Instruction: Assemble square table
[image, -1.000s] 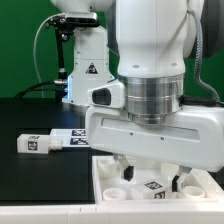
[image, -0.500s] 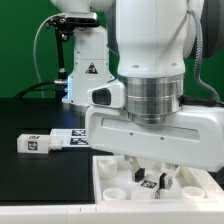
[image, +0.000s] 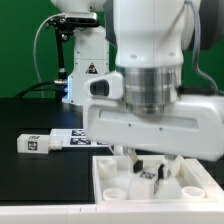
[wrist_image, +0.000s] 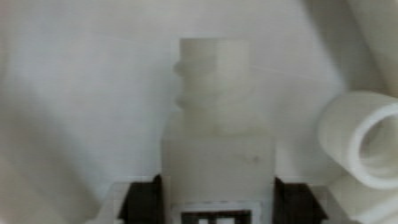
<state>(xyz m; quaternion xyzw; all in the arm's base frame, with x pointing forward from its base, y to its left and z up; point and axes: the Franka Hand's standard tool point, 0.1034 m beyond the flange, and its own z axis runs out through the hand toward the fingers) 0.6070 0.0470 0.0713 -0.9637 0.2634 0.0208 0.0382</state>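
The white square tabletop (image: 108, 168) lies at the front of the exterior view, with round corner sockets (image: 115, 192). My gripper (image: 148, 168) hangs over it, shut on a white table leg (image: 148, 176) with a black-and-white tag. In the wrist view the leg (wrist_image: 217, 110) runs out from between my black pads (wrist_image: 153, 196), gripper (wrist_image: 217, 200) closed on its tagged end. The leg's tip is over the tabletop's flat face (wrist_image: 71, 100), beside a round socket (wrist_image: 365, 140). I cannot tell whether the tip touches the top.
One more tagged white leg lies on the black table at the exterior view's left. A white robot base (image: 86, 58) with a warning triangle stands behind it. My arm hides the tabletop's middle.
My hand has risen slightly. The held leg's tag has risen a little above the tabletop. The loose leg has not moved.
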